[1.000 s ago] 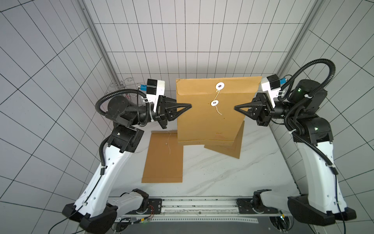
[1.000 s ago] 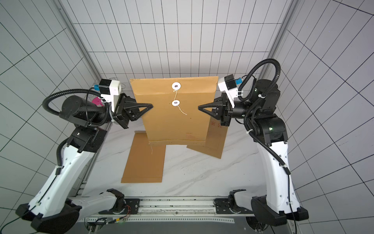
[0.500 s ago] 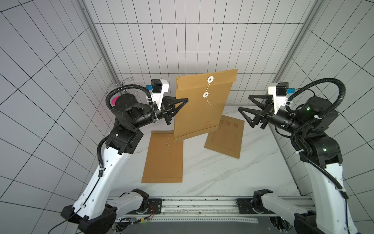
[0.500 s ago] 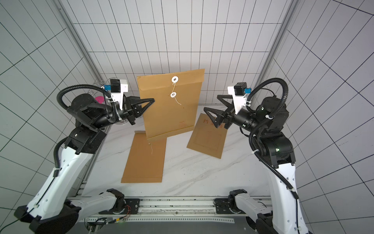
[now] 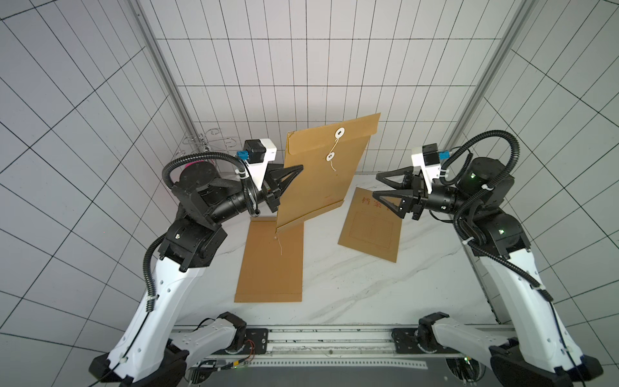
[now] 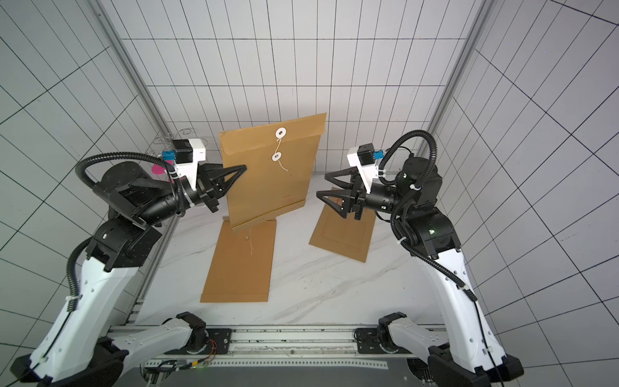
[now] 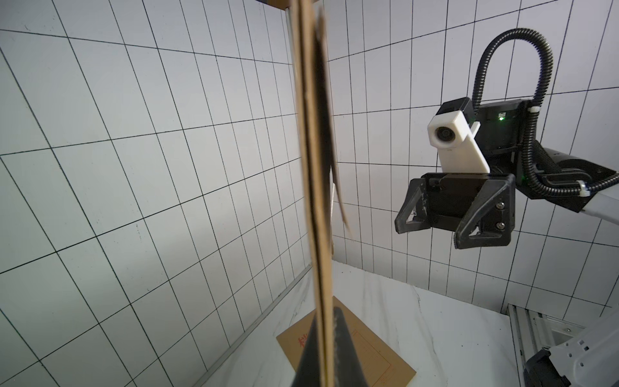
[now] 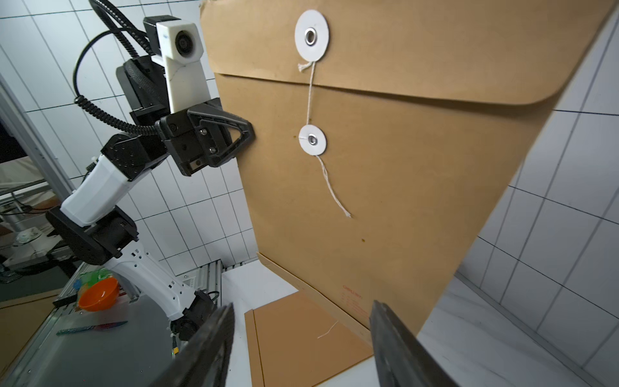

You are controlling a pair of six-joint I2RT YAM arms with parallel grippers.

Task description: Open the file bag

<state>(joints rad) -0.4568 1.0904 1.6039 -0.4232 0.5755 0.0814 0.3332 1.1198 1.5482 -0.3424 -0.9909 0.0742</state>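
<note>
The file bag (image 5: 321, 181) (image 6: 268, 181) is a brown envelope held upright in the air, tilted, above the table's back. Its flap lies down. A white string (image 8: 310, 93) runs between its two white discs, with the loose end hanging. My left gripper (image 5: 299, 167) (image 6: 244, 167) (image 7: 325, 315) is shut on the bag's left edge (image 7: 315, 167). My right gripper (image 5: 376, 185) (image 6: 322, 184) (image 8: 301, 305) stands open to the right of the bag, apart from it, with nothing between its fingers. In the right wrist view the bag's face (image 8: 385, 201) fills much of the picture.
Two more brown envelopes lie flat on the marble table (image 5: 351, 288): one (image 5: 271, 264) under the hanging bag, one (image 5: 371, 224) below my right gripper. A wire rack (image 5: 207, 142) stands at the back left. An orange bowl (image 8: 98, 295) sits off the table.
My right gripper let go of the bag's right edge, opened and drew back to the right. The bag now hangs tilted from my left gripper alone.
</note>
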